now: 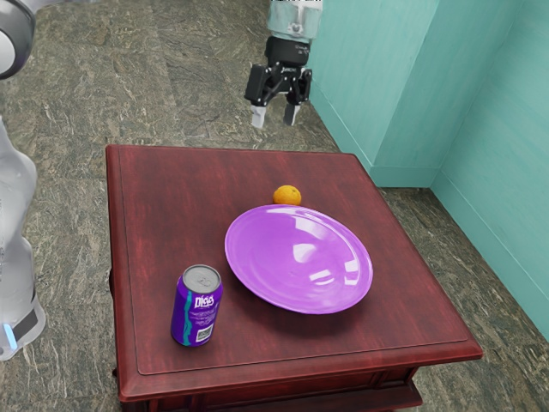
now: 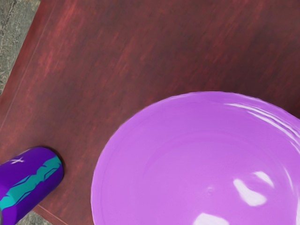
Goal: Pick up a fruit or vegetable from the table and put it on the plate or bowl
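A small orange [image 1: 287, 195] rests on the dark red table [image 1: 171, 206], touching or just behind the far rim of a large purple plate [image 1: 298, 257]. The plate [image 2: 197, 164] holds nothing. My black gripper [image 1: 274, 114] hangs high above the table's far edge, well above and slightly to the exterior view's left of the orange. Its light-tipped fingers [image 1: 257, 117] stand apart, open, with nothing between them.
A purple soda can [image 1: 197, 305] stands upright near the table's front, to the exterior view's left of the plate; it appears in the wrist view as the can [image 2: 28, 185]. Teal walls [image 1: 446, 94] rise behind the table on the exterior view's right. The table's far left corner is bare wood.
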